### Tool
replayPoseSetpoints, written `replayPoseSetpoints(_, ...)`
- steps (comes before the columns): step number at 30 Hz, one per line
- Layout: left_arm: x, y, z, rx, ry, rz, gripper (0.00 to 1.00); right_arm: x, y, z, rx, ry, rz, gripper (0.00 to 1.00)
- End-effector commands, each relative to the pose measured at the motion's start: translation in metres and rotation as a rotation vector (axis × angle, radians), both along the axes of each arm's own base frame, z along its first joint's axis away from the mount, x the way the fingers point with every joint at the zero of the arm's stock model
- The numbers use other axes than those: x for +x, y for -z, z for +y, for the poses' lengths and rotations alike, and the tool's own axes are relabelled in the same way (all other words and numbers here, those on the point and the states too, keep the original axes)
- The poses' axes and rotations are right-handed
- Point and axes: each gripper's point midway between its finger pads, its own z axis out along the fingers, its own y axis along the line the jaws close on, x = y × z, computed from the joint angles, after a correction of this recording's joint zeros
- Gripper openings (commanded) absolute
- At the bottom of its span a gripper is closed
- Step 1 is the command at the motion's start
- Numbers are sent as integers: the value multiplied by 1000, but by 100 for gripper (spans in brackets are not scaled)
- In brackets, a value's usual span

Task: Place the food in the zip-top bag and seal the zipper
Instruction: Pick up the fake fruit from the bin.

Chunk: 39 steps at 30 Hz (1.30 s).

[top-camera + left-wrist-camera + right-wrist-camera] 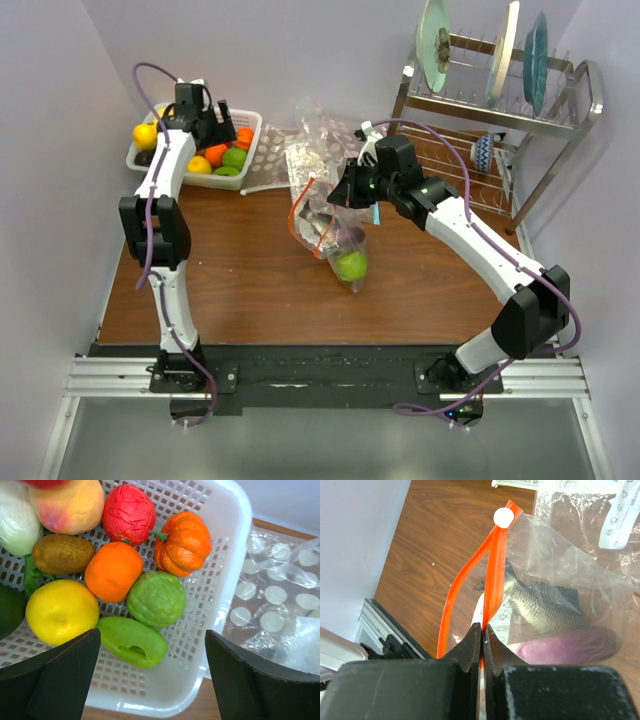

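1. Brown wood-grain table (240, 290) takes up the floor of the booth, with both arms bolted at its near edge.
2. A chrome wire dish rack (500, 110) stands at the far right corner with plates upright in it.
3. A white perforated plastic basket (235, 520) sits at the far left corner, with a clear dotted plastic bag (275, 595) just beside it.
4. The clear crinkly zip-top bag (325, 225) is near the middle of the table. Its mouth is held up and its bottom rests on the wood.
5. The right gripper (483, 627) is pinched tight on the thin orange-red zip strip (494, 565). The strip's two halves gape apart and meet only at the far end.
6. The left gripper (152, 640) hovers over the basket, jaws spread wide with nothing between them.
7. Inside the zip-top bag lie a silvery toy fish (545, 602), a purple toy aubergine (565, 645) and a round green toy fruit (350, 265).
8. In the basket are a ribbed orange toy pumpkin (182, 542), a yellow toy lemon (61, 611), a smooth orange toy fruit (112, 571), a bumpy green toy fruit (156, 598), a wrinkled red toy fruit (129, 514), a brown toy kiwi (62, 553) and a flat green toy pod (131, 641).
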Motion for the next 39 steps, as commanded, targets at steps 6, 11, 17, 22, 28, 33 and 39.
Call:
replayPoseSetpoints(6, 26, 27, 1, 0, -16, -16, 86, -4, -11, -3, 4, -17, -24, 0)
replayPoseSetpoints(11, 33, 44, -5, -35, -3, -18, 85, -6, -9, -5, -5, -15, -21, 0)
replayPoseSetpoints(17, 39, 67, -7, -56, -11, 5, 82, -7, -9, -8, -13, -10, -27, 0)
replayPoseSetpoints(22, 40, 95, -7, -60, -18, 48, 77, -8, -7, -9, -21, -10, -26, 0)
replayPoseSetpoints(28, 41, 122, -9, -77, -27, 75, 63, -9, -6, -9, -19, -14, -23, 0)
replayPoseSetpoints(33, 42, 97, -7, -57, -16, 10, 51, -9, -4, -10, -24, -10, -21, 0)
replayPoseSetpoints(39, 40, 30, 13, -34, -31, -98, 46, -10, -2, -10, -25, -11, -16, 0)
